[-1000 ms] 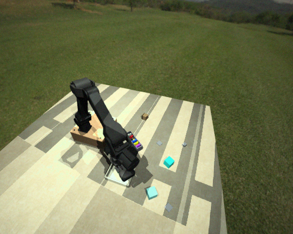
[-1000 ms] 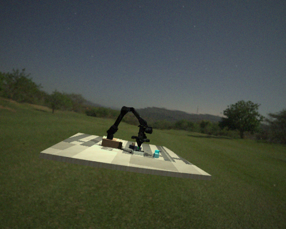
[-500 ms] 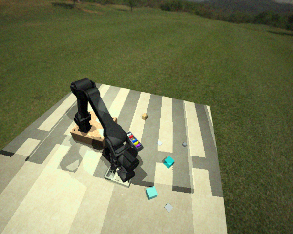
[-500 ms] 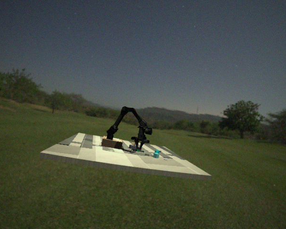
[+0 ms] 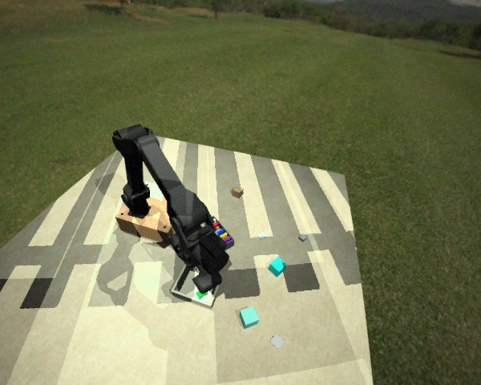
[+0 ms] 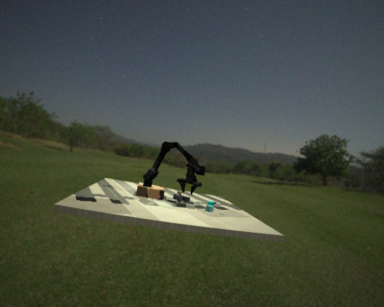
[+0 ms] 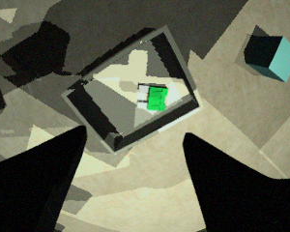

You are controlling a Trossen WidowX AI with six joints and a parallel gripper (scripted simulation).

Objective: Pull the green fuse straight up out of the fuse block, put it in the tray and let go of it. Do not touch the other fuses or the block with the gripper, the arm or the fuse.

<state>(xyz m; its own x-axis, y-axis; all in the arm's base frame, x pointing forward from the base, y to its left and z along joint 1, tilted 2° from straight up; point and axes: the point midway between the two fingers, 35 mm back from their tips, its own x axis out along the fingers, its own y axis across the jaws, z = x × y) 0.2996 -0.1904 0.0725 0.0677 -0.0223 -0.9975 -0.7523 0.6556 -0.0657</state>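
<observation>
The green fuse (image 5: 200,293) (image 7: 157,99) lies flat on the floor of the tray, with its pale prongs pointing left in the wrist view. The shallow grey tray (image 5: 188,299) (image 7: 147,130) stands on the table. My gripper (image 6: 187,193) (image 7: 135,135) is open and empty above the tray, its fingertips apart and clear of the fuse. In the top view the arm hides part of the tray and the fingers. The fuse block (image 5: 229,245) stands behind the tray, with red, blue, yellow and purple fuses in it; the arm covers part of it.
Two cyan blocks (image 5: 277,266) (image 5: 248,317) stand to the right of the tray; one cyan block (image 7: 284,60) shows in the wrist view. A small brown cube (image 5: 237,192) lies farther back. Small grey pieces (image 5: 276,341) (image 5: 302,237) lie about. The arm stands by a wooden box (image 5: 145,228).
</observation>
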